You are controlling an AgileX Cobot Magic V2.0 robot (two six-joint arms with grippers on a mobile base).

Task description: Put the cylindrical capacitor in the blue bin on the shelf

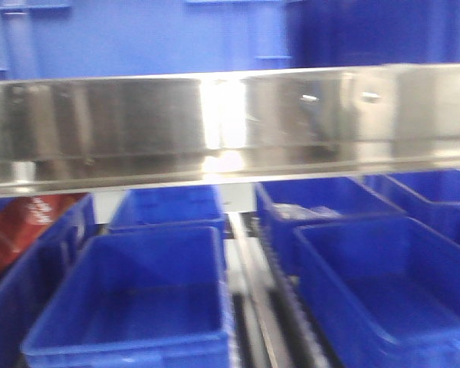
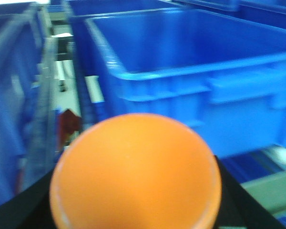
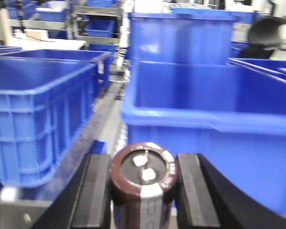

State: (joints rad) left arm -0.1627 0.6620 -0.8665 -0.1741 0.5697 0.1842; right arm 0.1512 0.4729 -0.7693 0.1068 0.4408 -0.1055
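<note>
Right gripper: we are seeing the right gripper (image 3: 142, 193) pinching the cylindrical capacitor (image 3: 143, 169), with its black fingers (image 3: 96, 191) pressing on both sides.
Capacitor: it is standing upright in that grip, its brown top with two metal terminals facing the wrist camera.
Ahead of it: a blue bin (image 3: 219, 124) is filling the view just beyond, and its near wall is rising behind the capacitor's top.
To its left: a second blue bin (image 3: 33, 114) is sitting across a grey roller track (image 3: 102, 119).
Left gripper: we are finding the left gripper (image 2: 136, 207) closed on an orange ball (image 2: 136, 167), with its black fingers showing on both sides.
Shelf: the shelf (image 1: 230, 123) is showing its shiny front rail, crossing above the rows of bins.
Red item: a red item (image 1: 23, 222) is lying in the far-left bin.
</note>
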